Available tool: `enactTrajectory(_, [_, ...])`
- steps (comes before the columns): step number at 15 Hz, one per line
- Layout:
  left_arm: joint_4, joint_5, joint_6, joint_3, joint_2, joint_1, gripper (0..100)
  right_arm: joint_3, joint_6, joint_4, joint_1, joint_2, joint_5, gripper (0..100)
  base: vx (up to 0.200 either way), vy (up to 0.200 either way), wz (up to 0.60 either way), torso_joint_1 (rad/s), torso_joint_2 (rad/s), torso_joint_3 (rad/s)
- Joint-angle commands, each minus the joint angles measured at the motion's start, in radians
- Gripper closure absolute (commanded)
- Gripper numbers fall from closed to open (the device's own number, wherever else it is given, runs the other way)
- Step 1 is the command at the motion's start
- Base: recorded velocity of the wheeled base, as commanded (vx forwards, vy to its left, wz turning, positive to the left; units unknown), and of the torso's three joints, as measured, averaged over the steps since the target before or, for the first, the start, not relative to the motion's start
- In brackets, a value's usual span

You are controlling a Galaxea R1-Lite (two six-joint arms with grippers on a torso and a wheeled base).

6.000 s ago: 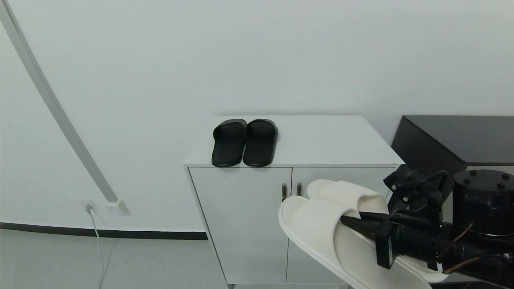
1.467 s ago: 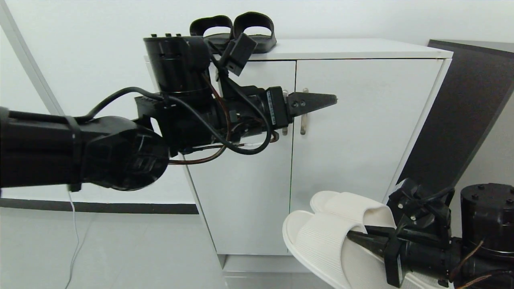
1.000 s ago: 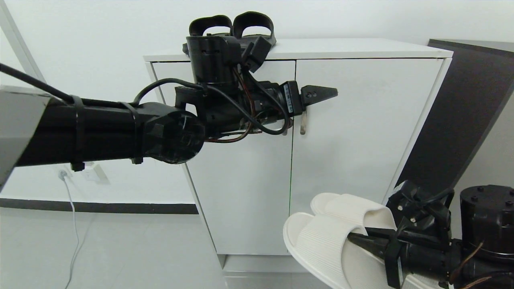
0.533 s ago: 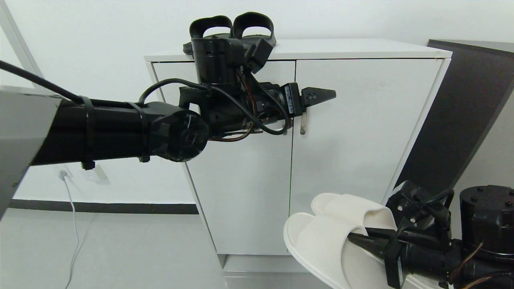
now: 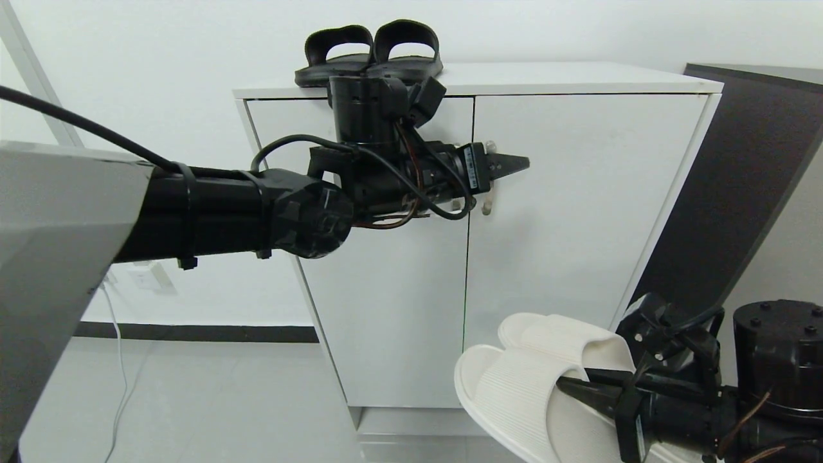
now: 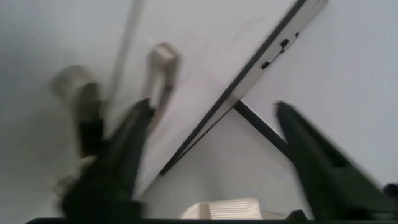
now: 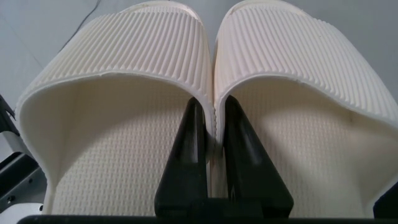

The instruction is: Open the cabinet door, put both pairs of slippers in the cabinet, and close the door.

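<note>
White two-door cabinet (image 5: 578, 193) stands shut against a pale wall, with a black skirting band (image 5: 212, 333) and grey floor at 8 o'clock. Black rubber slippers (image 5: 370, 54) sit on its top at 12 o'clock. Left gripper (image 5: 517, 164) hovers at the paired metal handles (image 5: 487, 207) by the centre seam, fingers spread wide and holding nothing; whether it touches a handle cannot be told. At 5 o'clock, right gripper (image 7: 214, 118) pinches the touching inner walls of ribbed cream foam slippers (image 5: 514, 386), their heels cut off. Dark panel (image 5: 739, 193) stands at 3 o'clock.
</note>
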Motion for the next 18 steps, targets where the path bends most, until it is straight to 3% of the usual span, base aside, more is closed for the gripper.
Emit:
enactTrajectory(1, [-0.001,-0.004,-0.002,0.007,-0.008,-0.003,100,0.007,-0.002,-0.001,0.000,0.001,0.002,100,0.000,0.000,0.00,0.000,0.00,0.000])
enactTrajectory(10, [-0.009,-0.004,0.001,0.234,-0.186,-0.047,100,0.036,-0.023,0.001,0.031,-0.022,0.005,100,0.000,0.000,0.00,0.000,0.00,0.000])
enactTrajectory(18, [-0.009,-0.006,-0.004,0.297,-0.249,-0.012,100,0.037,-0.025,0.001,0.037,-0.024,0.005,100,0.000,0.000,0.00,0.000,0.00,0.000])
